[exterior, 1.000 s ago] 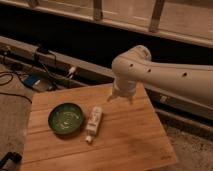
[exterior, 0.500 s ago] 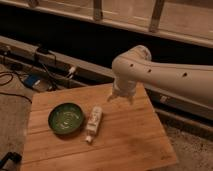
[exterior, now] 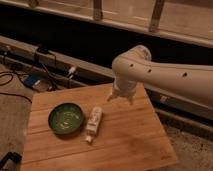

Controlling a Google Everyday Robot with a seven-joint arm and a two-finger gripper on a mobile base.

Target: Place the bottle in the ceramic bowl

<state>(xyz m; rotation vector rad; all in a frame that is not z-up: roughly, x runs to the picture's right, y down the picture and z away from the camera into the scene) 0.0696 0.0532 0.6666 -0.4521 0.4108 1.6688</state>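
A slim cream bottle (exterior: 94, 122) lies on its side on the wooden table (exterior: 130, 142), its small cap pointing toward the front edge. The round dark-green ceramic bowl (exterior: 66, 118) sits just left of it, close but apart, with a glossy mottled green inside that holds nothing. My gripper (exterior: 121, 98) hangs from the white arm (exterior: 165, 75) above the table's back part, up and to the right of the bottle, and it holds nothing.
Cables and a blue object (exterior: 31, 80) lie on the floor to the left of the table. A dark rail and wall run behind the table. The table's right edge drops off to gravelly floor (exterior: 192, 145).
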